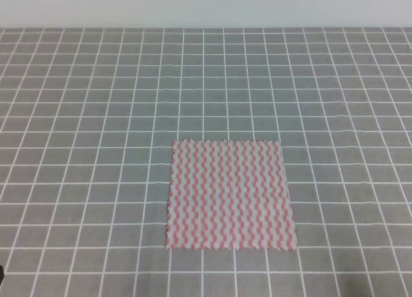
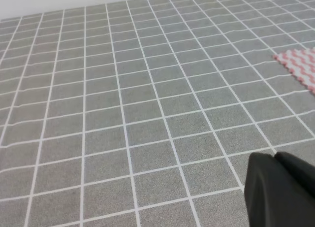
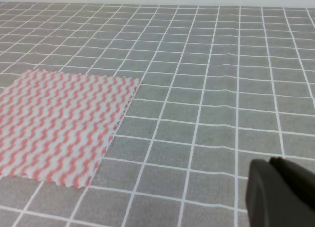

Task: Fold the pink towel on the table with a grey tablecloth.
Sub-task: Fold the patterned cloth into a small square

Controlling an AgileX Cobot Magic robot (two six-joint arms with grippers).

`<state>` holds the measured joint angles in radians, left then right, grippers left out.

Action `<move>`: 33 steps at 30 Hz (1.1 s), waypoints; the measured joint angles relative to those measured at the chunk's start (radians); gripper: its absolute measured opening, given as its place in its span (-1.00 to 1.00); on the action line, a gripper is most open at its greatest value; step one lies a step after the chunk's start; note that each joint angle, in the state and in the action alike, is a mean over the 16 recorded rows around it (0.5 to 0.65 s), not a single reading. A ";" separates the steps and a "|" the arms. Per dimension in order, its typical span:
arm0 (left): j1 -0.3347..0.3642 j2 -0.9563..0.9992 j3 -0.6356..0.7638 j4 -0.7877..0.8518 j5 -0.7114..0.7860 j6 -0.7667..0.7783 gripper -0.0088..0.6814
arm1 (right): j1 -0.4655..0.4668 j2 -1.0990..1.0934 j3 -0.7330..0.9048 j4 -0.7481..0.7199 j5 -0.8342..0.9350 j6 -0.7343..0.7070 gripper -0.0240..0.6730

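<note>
Left gripper point(image 2: 280, 190): only a dark piece of its body shows at the lower right of the left wrist view; whether its jaws are apart or together I cannot tell; it holds nothing visible and hangs over bare cloth, well apart from the towel
Table with a grey tablecloth point(image 1: 84, 116): grey cloth with a white grid, flat, with slight ripples in the lines
Pink towel point(image 1: 230, 194): lies spread flat in 1 layer, unfolded, a little right of centre and toward the near edge in the high view; all 4 jagged edges rest on the cloth; only 1 corner point(image 2: 299, 64) reaches the left wrist view; it shows more fully at point(image 3: 59, 126)
Right gripper point(image 3: 280, 192): again just a dark body part at the lower right of its view; jaw state cannot be told; empty as far as can be seen, near the towel but not touching
Stage: my judgement is that folding has not yet begun
Risks: the thin towel lies flush, so a pinch may catch the tablecloth too; a shallow grasp could slip off the edge; lifting 1 corner alone may skew the fold; dragging may bunch the towel
</note>
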<state>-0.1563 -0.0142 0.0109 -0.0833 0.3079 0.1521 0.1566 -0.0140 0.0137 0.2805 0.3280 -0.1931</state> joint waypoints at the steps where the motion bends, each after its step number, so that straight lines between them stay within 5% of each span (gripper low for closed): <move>1: 0.000 0.002 -0.002 0.000 0.001 0.000 -0.98 | 0.000 0.001 -0.001 0.000 0.001 0.000 -0.98; 22: 0.000 0.012 -0.009 -0.030 -0.012 0.000 -0.98 | 0.000 0.013 -0.013 0.011 -0.003 0.000 -0.99; 33: 0.000 0.014 -0.011 -0.285 -0.113 -0.009 -0.99 | 0.000 0.014 -0.013 0.193 -0.110 0.000 -0.98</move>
<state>-0.1561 0.0000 0.0000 -0.3679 0.1945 0.1434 0.1564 0.0000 0.0007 0.4738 0.2176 -0.1929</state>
